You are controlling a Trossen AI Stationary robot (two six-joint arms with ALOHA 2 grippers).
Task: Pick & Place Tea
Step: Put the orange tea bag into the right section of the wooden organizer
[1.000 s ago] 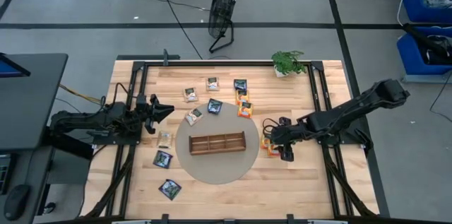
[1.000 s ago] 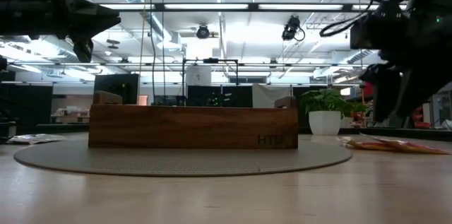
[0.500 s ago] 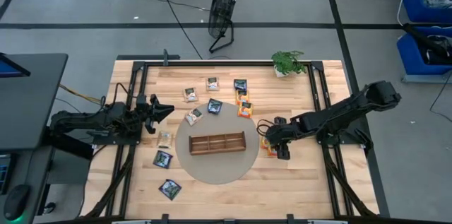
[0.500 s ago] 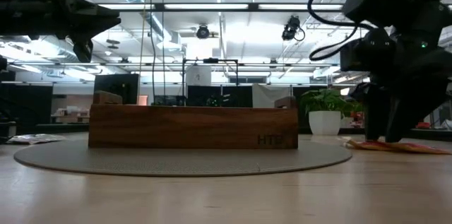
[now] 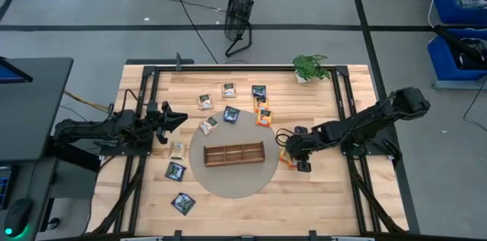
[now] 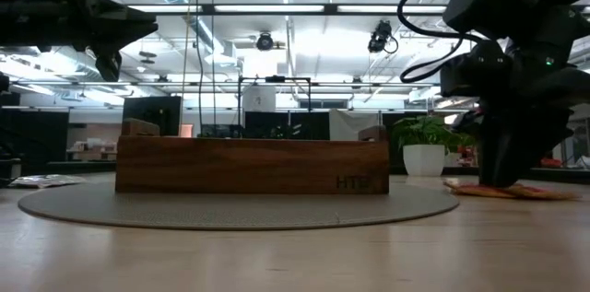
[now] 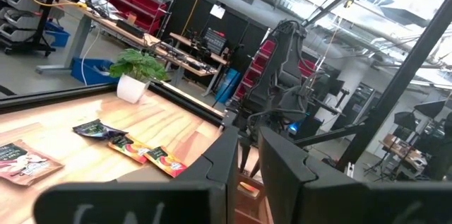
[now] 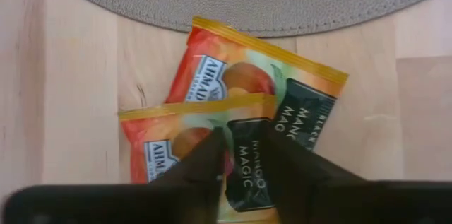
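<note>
Orange sachets [image 8: 233,104] of tea, two of them overlapping, lie on the wooden table [image 5: 342,188] just beside the edge of the round grey mat [image 5: 259,180], and the right claw [image 5: 291,155] is down on the upper one, its fingers [image 8: 205,164] pinching in on it. Other tea sachets [image 5: 228,89] are scattered beyond the wooden tray [image 5: 233,153] on the mat. Well apart at the table's left side, the left claw [image 5: 176,118] hangs above the wood, its fingers nearly together on nothing.
</note>
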